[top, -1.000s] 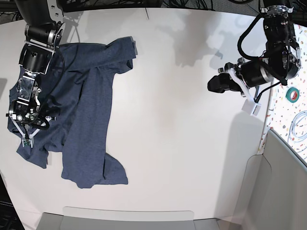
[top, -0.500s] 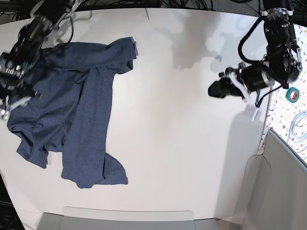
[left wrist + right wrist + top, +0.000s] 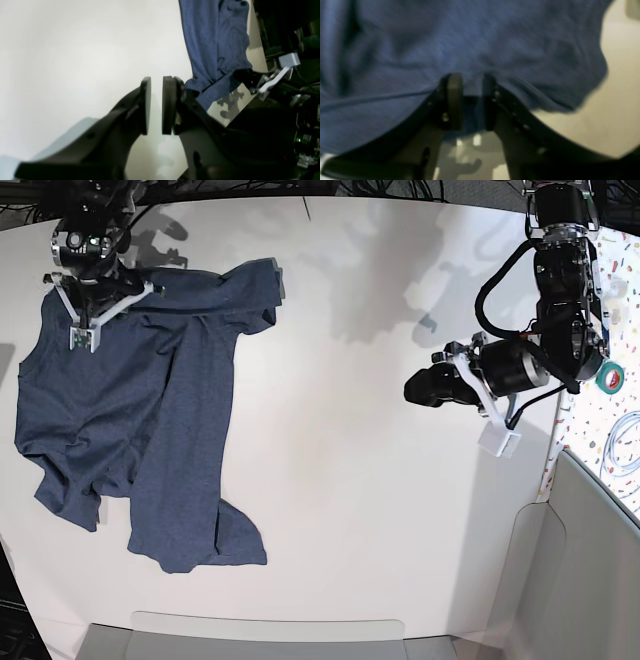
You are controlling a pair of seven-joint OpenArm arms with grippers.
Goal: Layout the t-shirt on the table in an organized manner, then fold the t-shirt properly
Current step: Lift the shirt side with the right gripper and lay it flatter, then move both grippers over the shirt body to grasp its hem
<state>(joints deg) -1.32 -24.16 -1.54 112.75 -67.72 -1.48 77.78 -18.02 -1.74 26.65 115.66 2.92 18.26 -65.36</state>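
Just one t-shirt (image 3: 150, 430), two pincers, one table (image 3: 380, 460).

Both claws (image 3: 156, 105) (image 3: 469, 100) narrowly parted.

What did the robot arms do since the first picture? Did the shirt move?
The right gripper swung from the t-shirt's near-left part up to its far-left edge, by the table's back. Its jaws stand narrowly apart at the cloth; whether they grip any is unclear. The left gripper slid a bit toward the middle, holding nothing. The shirt stayed crumpled in place.
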